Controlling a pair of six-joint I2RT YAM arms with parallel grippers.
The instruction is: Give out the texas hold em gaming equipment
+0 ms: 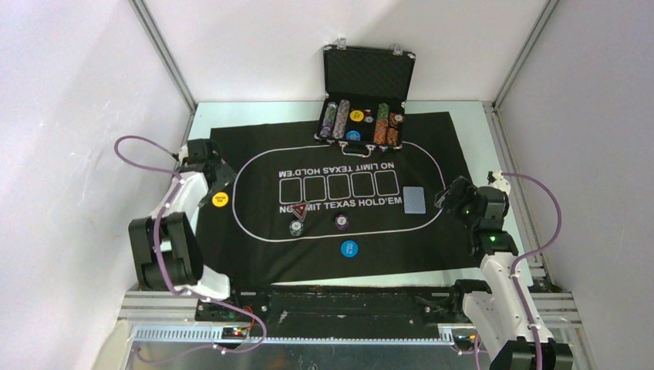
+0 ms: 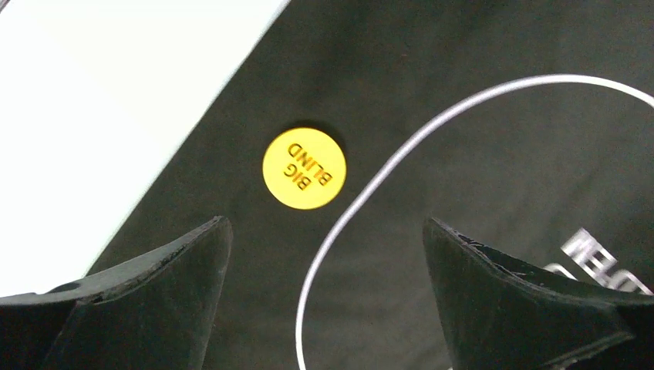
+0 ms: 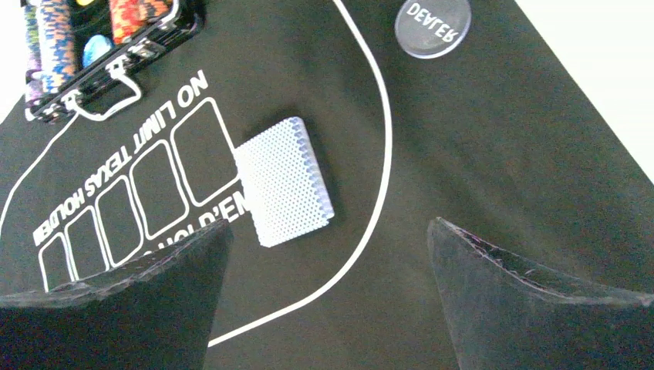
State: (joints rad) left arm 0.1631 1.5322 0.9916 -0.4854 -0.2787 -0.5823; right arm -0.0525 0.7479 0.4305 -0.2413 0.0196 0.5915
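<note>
My left jaws stand wide and empty over the one yellow Big Blind button (image 2: 304, 168), which lies with open felt around it between the mat's (image 1: 254, 262) left edge and its white oval line. My right jaws, wide too, hang over the mat's right end. There one blue-backed deck (image 3: 284, 181) lies just inside the line and one Dealer button (image 3: 433, 28) outside it. Mid-mat lie two chips (image 1: 341, 222) and one blue button (image 1: 349, 248).

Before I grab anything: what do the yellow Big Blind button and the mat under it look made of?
Yellow Big Blind button: probably smooth matte plastic, going by its flat even colour and printed lettering. Mat: seems thin black felt or cloth, dull with soft wrinkles; exact fabric unclear.
</note>
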